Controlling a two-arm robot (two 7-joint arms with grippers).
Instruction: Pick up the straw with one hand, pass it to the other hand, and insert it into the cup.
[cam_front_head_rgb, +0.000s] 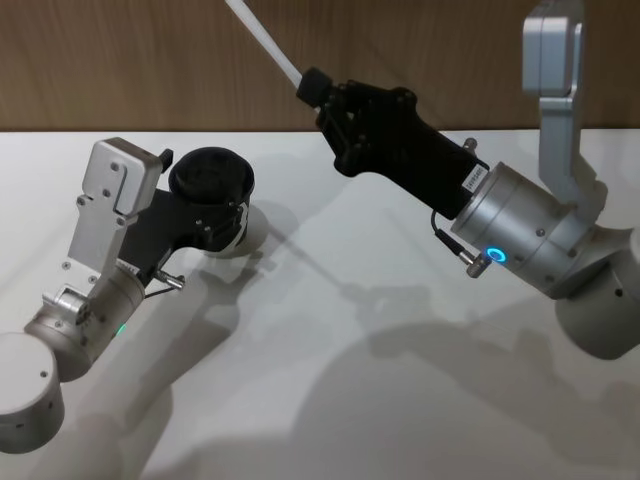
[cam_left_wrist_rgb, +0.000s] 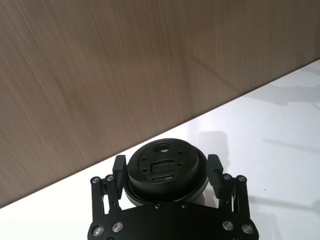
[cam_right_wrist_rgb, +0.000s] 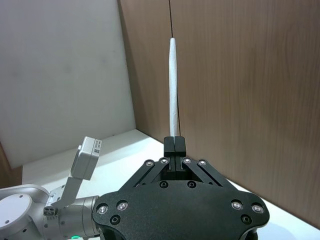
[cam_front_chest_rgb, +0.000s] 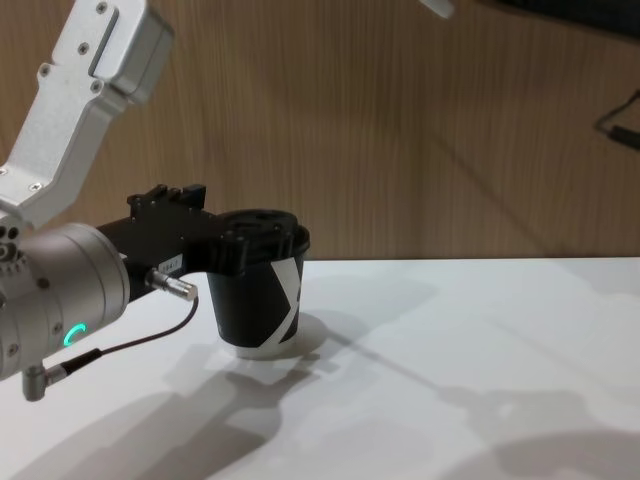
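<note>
Round the cup (cam_front_chest_rgb: 255, 300) sits the L gripper (cam_left_wrist_rgb: 167, 172). It's spread wide, one finger on each side just under the domed lid. The fingers (cam_left_wrist_rgb: 215, 170) aren't clamped vs. the cup's sides, so it has no hold of the cup. The cup stands upright on the white table (cam_front_head_rgb: 350, 400), lid on, white bottom rim down on the surface. In the chest view its angular white mark faces the side away from the L arm. The L wrist reaches in low from the cup's left, approx. level w/ the lid.

Up and to the right of the cup, well apart from it and clear of the table, hangs the R gripper (cam_front_head_rgb: 312, 88). It's closed all the way down, tips pinched tight on one end of the straw (cam_front_head_rgb: 262, 40). The straw runs straight out past the tips, in line w/ the fingers. It slants up and back toward the wood wall (cam_front_head_rgb: 120, 60) behind the cup, w/ its free end higher than the gripper and far above the lid. In the R wrist view the straw (cam_right_wrist_rgb: 173, 85) rises straight from the closed tips, nothing else touching it. Straw and cup are not in contact.
</note>
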